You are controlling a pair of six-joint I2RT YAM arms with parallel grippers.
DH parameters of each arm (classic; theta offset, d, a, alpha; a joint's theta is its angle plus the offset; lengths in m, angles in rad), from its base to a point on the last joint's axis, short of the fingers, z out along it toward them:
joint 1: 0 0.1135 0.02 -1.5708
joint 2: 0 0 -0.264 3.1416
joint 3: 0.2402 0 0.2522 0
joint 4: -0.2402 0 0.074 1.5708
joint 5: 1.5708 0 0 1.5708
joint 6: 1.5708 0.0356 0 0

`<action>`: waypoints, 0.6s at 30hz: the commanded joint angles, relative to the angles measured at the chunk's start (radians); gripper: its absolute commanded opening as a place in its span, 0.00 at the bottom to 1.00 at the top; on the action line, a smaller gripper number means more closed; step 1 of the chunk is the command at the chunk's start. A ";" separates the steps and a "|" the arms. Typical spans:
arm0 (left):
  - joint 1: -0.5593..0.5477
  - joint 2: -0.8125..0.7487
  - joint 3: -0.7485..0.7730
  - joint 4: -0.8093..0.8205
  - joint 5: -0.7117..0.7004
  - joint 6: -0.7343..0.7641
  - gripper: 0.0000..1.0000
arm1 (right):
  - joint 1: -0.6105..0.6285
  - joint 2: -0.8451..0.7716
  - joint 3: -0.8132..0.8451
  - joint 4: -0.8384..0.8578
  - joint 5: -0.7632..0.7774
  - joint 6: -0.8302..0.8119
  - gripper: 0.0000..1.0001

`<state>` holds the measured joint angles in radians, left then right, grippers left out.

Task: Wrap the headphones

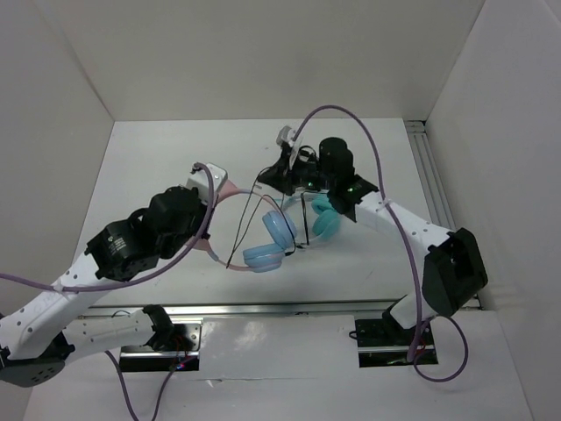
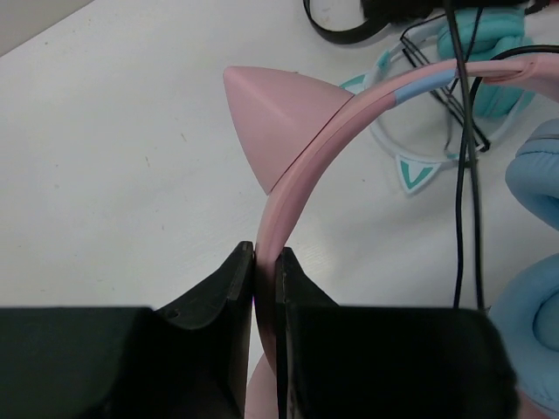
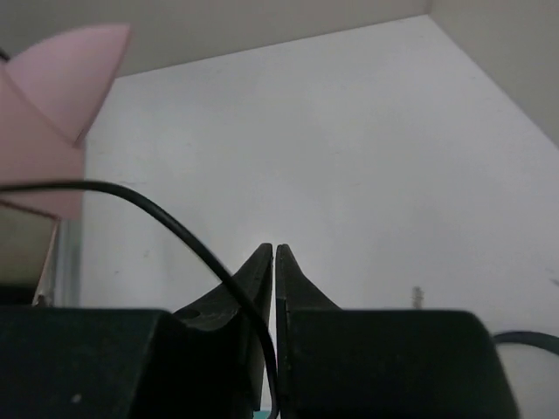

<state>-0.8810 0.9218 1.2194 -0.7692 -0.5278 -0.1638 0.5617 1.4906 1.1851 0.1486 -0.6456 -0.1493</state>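
Right now I have my left fingers (image 2: 229, 284) clamped on the smooth pink headband (image 2: 301, 161) of the headphones (image 1: 263, 256), mid-worktop (image 1: 158, 158), their padded round light-blue cups (image 1: 279, 230) toward five o'clock, while my right fingers (image 3: 299, 292) pinch the thin dark cable (image 3: 175, 216).

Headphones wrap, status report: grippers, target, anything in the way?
Left gripper shut on headphones at the pink headband. Right gripper shut on cable. Teal pair close behind, near cable.
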 commanded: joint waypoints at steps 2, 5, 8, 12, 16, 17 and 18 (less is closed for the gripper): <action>-0.006 0.000 0.137 0.004 -0.030 -0.147 0.00 | 0.116 0.059 -0.172 0.444 -0.166 0.242 0.12; -0.006 -0.009 0.160 0.004 -0.082 -0.181 0.00 | 0.156 0.147 -0.209 0.619 -0.166 0.316 0.11; -0.006 -0.032 0.207 -0.042 -0.161 -0.236 0.00 | 0.156 0.226 -0.209 0.718 -0.138 0.375 0.03; -0.006 -0.021 0.304 -0.174 -0.247 -0.321 0.00 | 0.156 0.306 -0.209 0.801 -0.114 0.447 0.00; -0.006 -0.021 0.370 -0.206 -0.248 -0.378 0.00 | 0.176 0.379 -0.185 0.907 -0.123 0.528 0.08; -0.006 -0.034 0.393 -0.206 -0.218 -0.393 0.00 | 0.176 0.404 -0.176 0.934 -0.123 0.545 0.10; -0.006 -0.034 0.403 -0.206 -0.209 -0.393 0.00 | 0.176 0.414 -0.176 0.986 -0.123 0.562 0.13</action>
<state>-0.8833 0.9127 1.5574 -1.0218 -0.7303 -0.4618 0.7246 1.8698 0.9752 0.9100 -0.7673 0.3290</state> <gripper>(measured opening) 0.230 0.113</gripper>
